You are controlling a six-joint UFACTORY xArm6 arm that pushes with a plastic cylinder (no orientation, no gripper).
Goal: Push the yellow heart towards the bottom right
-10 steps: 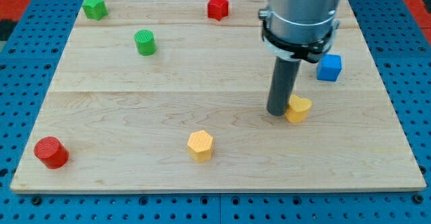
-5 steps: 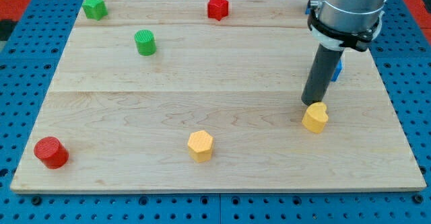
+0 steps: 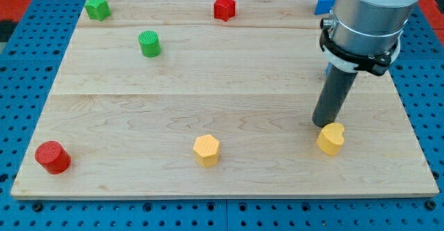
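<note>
You are in the middle of the push itself, as I judge it: the yellow heart (image 3: 331,138) lies in the right half of the board (image 3: 229,99), near the bottom edge but not yet at the bottom right corner. My tip (image 3: 323,123) rests on the wood just above and slightly left of the heart, touching it or very nearly so; I cannot tell which. The rod has nothing to clench or release, it only bears against the block's upper left side.

The next move, in my view, calls for you to drive the tip down and rightward through the heart's middle, so the block slides diagonally instead of slipping off to one side. Watch the board's right edge as the heart nears it.

Nearest the bottom edge, a red cylinder (image 3: 53,157) sits by the bottom left corner and a yellow hexagon (image 3: 206,150) lies bottom centre, well apart from the heart. Farther up are a green cylinder (image 3: 149,43), then a green star (image 3: 98,7) at the top left corner, a red star (image 3: 224,7) at the top edge, and a blue block (image 3: 324,3) partly hidden behind the arm.
</note>
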